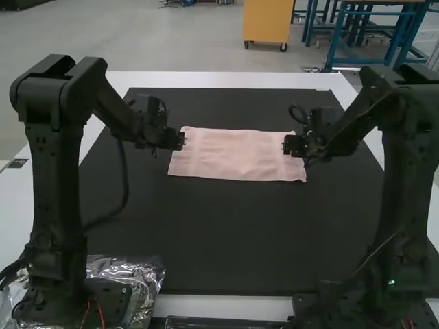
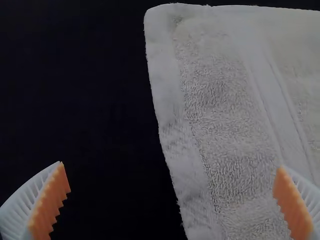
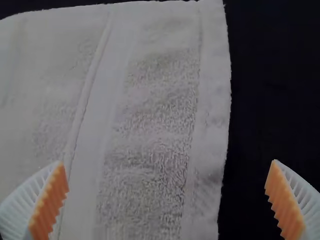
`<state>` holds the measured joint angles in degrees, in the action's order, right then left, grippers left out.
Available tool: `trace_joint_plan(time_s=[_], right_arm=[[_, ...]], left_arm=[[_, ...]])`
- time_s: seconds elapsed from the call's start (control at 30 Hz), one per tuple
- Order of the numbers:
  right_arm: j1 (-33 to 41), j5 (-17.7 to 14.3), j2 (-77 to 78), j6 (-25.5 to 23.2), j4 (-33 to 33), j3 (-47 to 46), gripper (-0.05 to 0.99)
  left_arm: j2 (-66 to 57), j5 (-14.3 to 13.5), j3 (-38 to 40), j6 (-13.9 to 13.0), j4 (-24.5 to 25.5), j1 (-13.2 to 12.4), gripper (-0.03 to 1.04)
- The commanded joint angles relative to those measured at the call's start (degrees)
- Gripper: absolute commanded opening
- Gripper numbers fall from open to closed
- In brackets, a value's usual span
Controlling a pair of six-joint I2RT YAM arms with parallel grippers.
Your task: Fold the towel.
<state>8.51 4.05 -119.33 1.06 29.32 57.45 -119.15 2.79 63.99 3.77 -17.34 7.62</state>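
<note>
- The towel (image 1: pixel 236 156) lies flat on the black mat (image 1: pixel 206 236), a pale pink oblong with its long axis running from the left gripper (image 1: pixel 181 140) across to the right gripper (image 1: pixel 287 145). How many layers it has, I cannot tell.
- Its two short ends point out sideways, one at each gripper, and slant a little, so the long edge nearer the arms' bases is the longer one. That edge lies on the base side of both grippers.
- In the left wrist view the left gripper (image 2: pixel 172 200) has its fingers wide apart, with ribbed orange pads (image 2: pixel 52 202). One finger is over the mat just outside the towel's left end, the other over the terry inside it; the end hem passes between them.
- A smooth woven band (image 2: pixel 280 105) runs roughly alongside that hem, farther in.
- In the right wrist view the right gripper (image 3: pixel 166 200) is likewise spread wide. Its outer finger is over the mat beyond the towel's right end, its inner one over the cloth by a second smooth band (image 3: pixel 92 120), and the right hem lies between the two.
- Neither gripper has cloth pinched in it; whether any fingertip touches the towel, I cannot tell.
</note>
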Motion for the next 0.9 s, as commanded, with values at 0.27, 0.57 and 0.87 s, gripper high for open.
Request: trace_joint_plan(time_s=[0.27,0.57,0.87], right_arm=[[-2.4,-0.7,-5.4,1.8,0.6,5.7,0.91],[-2.3,-0.7,-9.9,2.2,0.5,9.9,0.91],[-2.2,-0.5,-11.3,2.6,-1.0,11.1,0.8]], left_arm=[[-5.1,-0.5,6.0,0.3,1.4,0.1,0.95],[-8.5,-0.9,9.0,0.4,1.8,0.0,0.95],[-10.7,-1.3,12.4,0.1,5.8,-0.1,0.95]])
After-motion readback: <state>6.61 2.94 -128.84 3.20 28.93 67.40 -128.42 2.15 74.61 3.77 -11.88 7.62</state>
